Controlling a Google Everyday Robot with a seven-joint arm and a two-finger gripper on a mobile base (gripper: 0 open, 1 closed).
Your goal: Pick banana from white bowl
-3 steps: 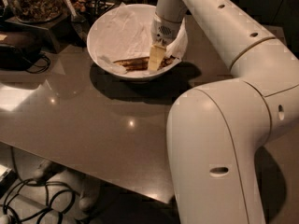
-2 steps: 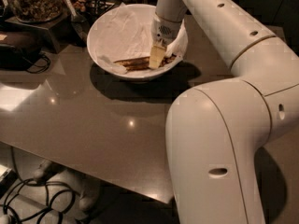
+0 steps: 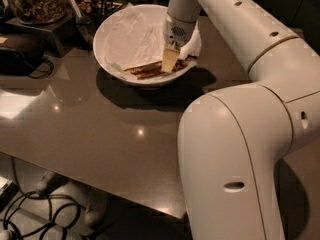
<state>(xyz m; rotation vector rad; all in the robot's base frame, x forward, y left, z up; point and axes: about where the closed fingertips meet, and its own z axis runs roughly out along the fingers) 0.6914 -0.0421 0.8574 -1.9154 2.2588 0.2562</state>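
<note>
Down at the bottom of the white bowl (image 3: 102, 59) the banana (image 3: 147, 71) lies flat on the paper (image 3: 132, 34), gripper (image 3: 171, 61) right on it, can't tell if clamped or spread, so lifting's not done yet imo.

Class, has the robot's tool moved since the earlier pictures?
No. The tool stays low inside the large round white bowl, by its right wall, over the long dark brown banana.

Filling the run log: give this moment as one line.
step: pick | pincer: down inside large round white bowl, at long dark brown banana | banana: lying in bowl, not lifted
</note>
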